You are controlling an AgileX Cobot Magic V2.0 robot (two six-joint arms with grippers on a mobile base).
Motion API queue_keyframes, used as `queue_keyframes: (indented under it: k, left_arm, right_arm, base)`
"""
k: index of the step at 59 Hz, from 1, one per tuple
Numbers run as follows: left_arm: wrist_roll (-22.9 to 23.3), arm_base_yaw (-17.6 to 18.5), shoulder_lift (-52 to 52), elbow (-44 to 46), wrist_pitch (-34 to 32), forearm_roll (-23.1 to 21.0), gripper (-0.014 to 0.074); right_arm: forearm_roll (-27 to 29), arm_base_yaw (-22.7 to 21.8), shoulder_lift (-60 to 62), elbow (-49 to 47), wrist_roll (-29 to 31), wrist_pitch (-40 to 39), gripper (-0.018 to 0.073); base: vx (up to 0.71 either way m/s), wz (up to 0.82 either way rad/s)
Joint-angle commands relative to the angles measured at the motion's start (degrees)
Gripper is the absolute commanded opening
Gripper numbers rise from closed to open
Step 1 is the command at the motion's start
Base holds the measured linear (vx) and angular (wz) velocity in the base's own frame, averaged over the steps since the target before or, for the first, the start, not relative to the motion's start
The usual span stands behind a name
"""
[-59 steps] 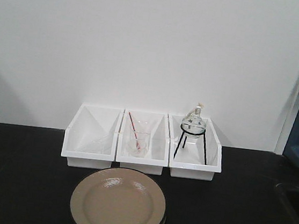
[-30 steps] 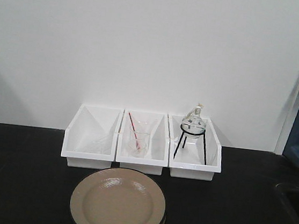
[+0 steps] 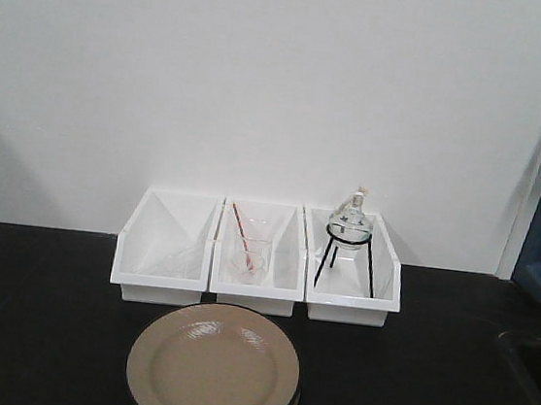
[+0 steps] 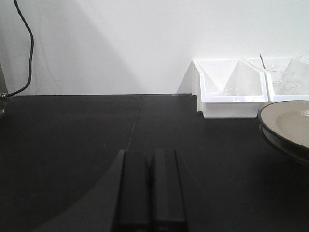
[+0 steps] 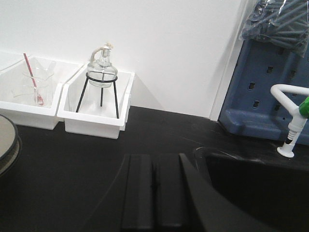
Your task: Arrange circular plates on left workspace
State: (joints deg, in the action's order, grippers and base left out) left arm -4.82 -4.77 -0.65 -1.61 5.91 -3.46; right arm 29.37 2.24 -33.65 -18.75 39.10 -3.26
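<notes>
Two plates [image 3: 214, 367] stacked at countertop [image 3: 33, 312] front edge, middle, just before three white bins [image 3: 258, 257]; left gripper [image 4: 153, 188] and right gripper [image 5: 154, 191] both closed, empty; best to open left, catch top plate's rim only, lift clear.

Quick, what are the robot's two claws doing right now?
Left gripper: shut, holding nothing.
Right gripper: shut, holding nothing.
</notes>
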Motion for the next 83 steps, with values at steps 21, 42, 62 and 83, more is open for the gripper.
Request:
queue_keyframes:
  k: [21, 42, 62, 83]
  left_arm:
    - [0.38, 0.15, -0.76, -0.67, -4.63, -0.46, 0.0002]
    - [0.38, 0.15, -0.76, -0.67, -4.66, -0.46, 0.0002]
    - [0.38, 0.15, -0.76, -0.67, -4.66, -0.46, 0.0002]
    - [0.38, 0.15, -0.76, -0.67, -4.66, -0.46, 0.0002]
  right_arm:
    - [-0.14, -0.16, 0.03, -1.85, 0.39, -4.23, 0.0002]
    - [-0.14, -0.16, 0.03, -1.85, 0.39, -4.23, 0.0002]
    - [-18.88, -0.16, 6.36, -1.85, -18.43, 5.96, 0.0002]
    - [-27.93, -0.16, 23.45, 8.21, -30.09, 11.21, 0.0002]
  base:
    - [0.0, 0.0]
    - [0.0, 0.0]
    - [0.0, 0.0]
    - [0.0, 0.0]
